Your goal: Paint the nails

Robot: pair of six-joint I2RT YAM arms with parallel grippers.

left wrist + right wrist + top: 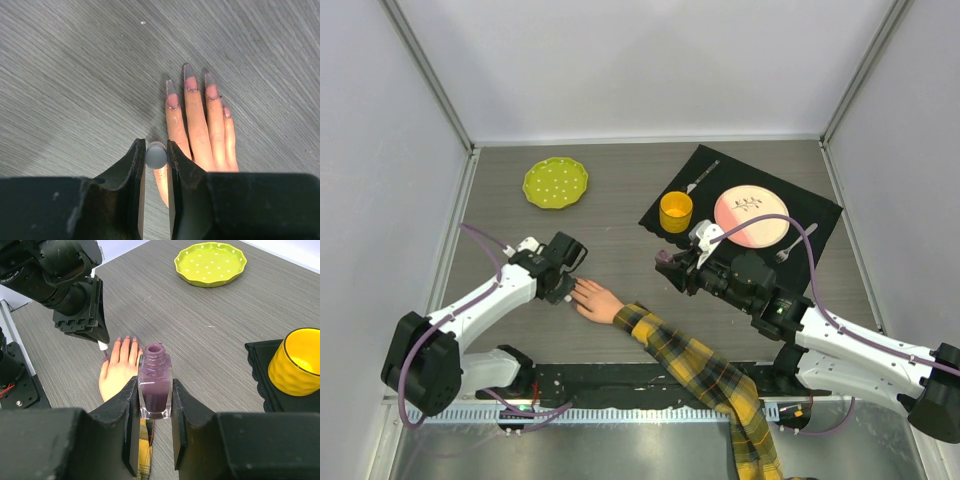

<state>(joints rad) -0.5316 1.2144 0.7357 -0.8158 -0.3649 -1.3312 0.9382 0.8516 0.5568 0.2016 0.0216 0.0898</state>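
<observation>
Left claw (pixel 155 144) pinched narrow on small grey brush cap (pixel 156 156), hovering over pale peach mannequin hand (pixel 212 147) on grey bench (pixel 75 75) – its long pink nails (pixel 191 82) lie just ahead-right, fingers pointing away; right claw (pixel 155 384), farther off, clamps open purple polish bottle (pixel 155 375)

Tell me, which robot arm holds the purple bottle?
The right arm: its jaws clamp the open purple bottle. The left arm has its jaws pinching only a small grey cap.

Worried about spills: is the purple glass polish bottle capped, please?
No, the purple glass polish bottle shows an open, uncapped neck.
</observation>
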